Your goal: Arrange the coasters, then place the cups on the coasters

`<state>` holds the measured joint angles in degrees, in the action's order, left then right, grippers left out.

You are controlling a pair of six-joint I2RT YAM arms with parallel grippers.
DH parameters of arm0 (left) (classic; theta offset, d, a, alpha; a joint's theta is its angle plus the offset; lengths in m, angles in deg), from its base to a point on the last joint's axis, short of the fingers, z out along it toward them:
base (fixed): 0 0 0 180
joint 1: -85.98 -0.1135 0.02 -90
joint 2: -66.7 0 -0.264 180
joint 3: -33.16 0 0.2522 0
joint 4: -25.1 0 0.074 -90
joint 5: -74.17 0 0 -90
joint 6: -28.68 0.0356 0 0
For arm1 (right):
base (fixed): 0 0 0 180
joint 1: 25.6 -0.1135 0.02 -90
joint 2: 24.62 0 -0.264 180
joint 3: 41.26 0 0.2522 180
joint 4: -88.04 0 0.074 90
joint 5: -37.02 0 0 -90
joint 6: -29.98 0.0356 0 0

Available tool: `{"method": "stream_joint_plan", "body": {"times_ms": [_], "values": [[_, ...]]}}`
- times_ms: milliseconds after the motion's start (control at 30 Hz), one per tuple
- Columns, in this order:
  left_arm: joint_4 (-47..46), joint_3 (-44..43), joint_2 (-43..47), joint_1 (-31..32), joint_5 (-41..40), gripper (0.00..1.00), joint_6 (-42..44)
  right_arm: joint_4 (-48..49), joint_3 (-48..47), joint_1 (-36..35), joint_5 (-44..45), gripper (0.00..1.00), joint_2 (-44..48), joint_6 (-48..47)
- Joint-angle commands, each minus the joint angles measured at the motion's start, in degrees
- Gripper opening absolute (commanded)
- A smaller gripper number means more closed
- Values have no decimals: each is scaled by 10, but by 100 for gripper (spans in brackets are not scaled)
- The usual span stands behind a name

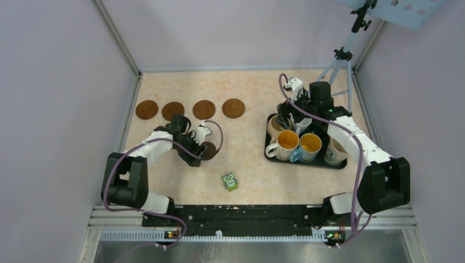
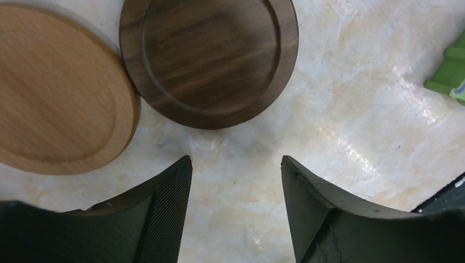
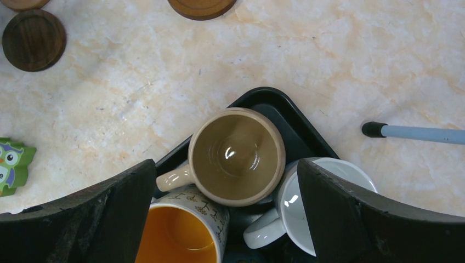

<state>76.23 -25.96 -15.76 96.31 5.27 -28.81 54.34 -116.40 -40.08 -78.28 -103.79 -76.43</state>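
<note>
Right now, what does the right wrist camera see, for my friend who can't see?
A beige mug sits in a black tray, framed by two wide-open black fingers. An orange-lined mug and a white mug crowd it; a dark coaster and green owl figure lie on the table.

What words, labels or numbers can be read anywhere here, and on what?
None can be read.
The cream mug with the orange inside bears small brown marks, too small to tell letters from pattern.
The green owl figure shows only a face.

green owl figure (image 1: 230, 182) sits apart from black tray (image 3: 288, 118).
</note>
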Motion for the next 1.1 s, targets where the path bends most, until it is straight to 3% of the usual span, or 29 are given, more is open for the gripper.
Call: {"method": "stream_joint_plan", "body": {"times_ms": [0,367,733,1067], "values": [[-55,7,-15,29,-32,66,-22,10,-7,4,-7,99,6,3],[-127,-13,-95,120,-104,62,-69,10,-8,4,-4,99,6,1],[-139,-89,-167,129,-114,61,-113,11,-8,4,-2,99,8,2],[-142,-113,-181,131,-97,63,-122,13,-8,4,1,99,9,5]]}}
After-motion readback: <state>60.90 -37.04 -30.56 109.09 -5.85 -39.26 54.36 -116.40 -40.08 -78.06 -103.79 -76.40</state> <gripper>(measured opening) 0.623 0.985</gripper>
